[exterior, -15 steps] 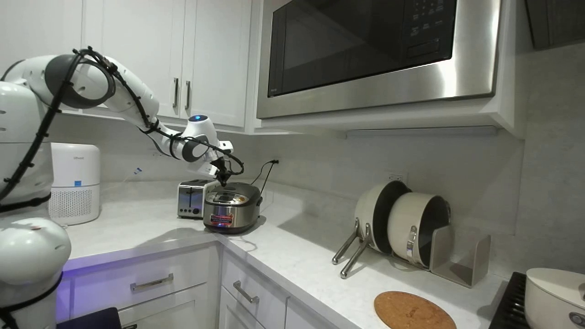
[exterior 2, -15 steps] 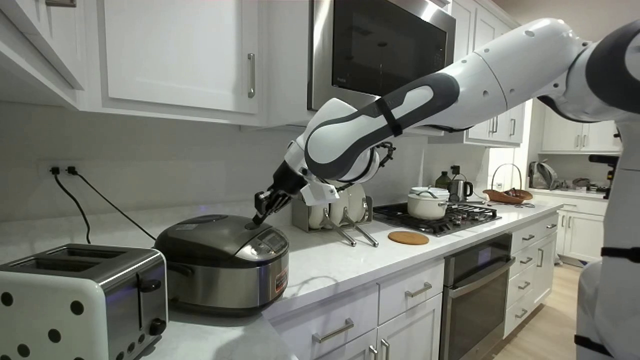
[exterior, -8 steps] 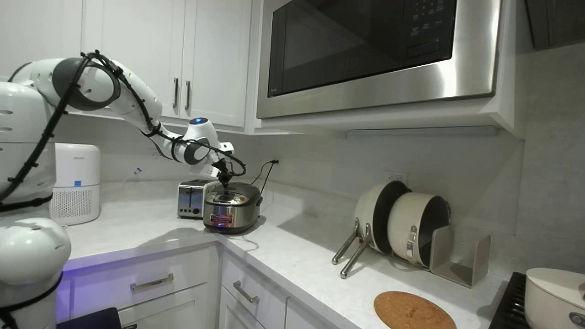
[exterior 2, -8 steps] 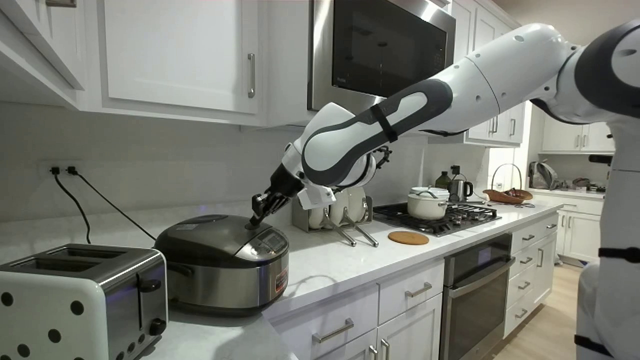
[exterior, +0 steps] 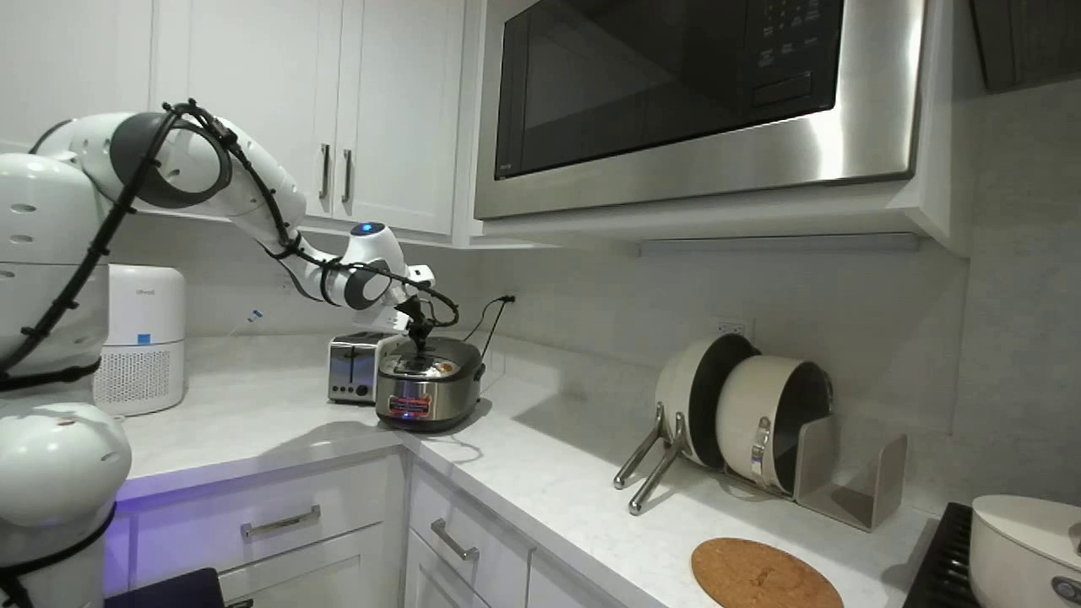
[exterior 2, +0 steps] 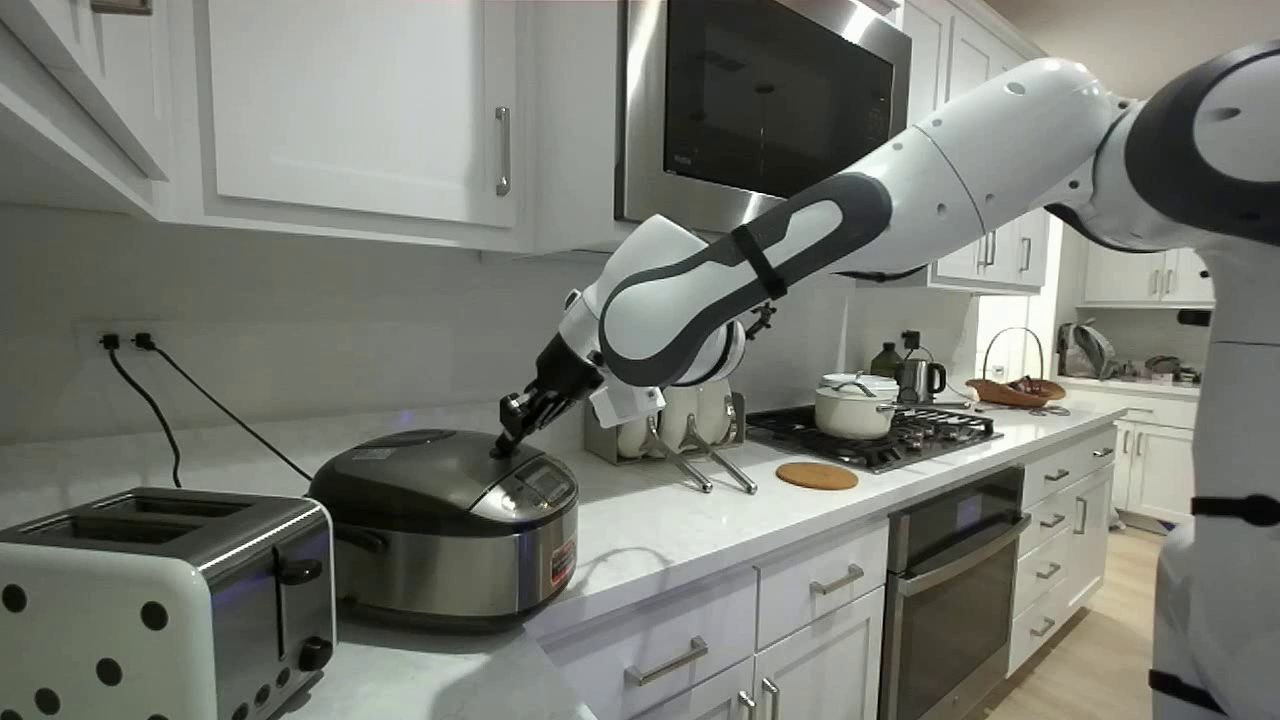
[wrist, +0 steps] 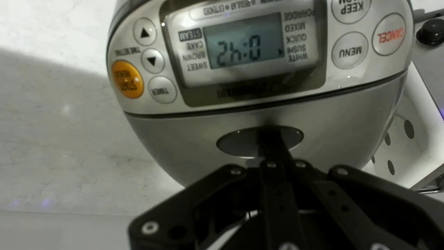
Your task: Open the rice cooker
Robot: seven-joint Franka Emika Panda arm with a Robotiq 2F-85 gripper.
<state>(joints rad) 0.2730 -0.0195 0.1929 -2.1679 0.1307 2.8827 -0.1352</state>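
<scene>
The gripper (wrist: 270,133), empty fingers (wrist: 277,152) together, was on or just above the rice cooker's (exterior 2: 450,570) button (wrist: 239,142), lid (exterior 2: 420,480) not yet raised.

Near the inner corner of the white counter (exterior: 549,464), the rounded silver-and-charcoal rice cooker (wrist: 260,99) overruns the wrist view's upper border, and the black gripper (wrist: 272,137), cut off below, covers part of its dark oval button (wrist: 237,142). In an exterior view, the cooker hides part of the boxy silver-fronted toaster (exterior: 355,367). Toward the counter's far edge, items (exterior 2: 1030,384) in the brown handled basket (exterior 2: 1000,397) are too small to tell.
</scene>
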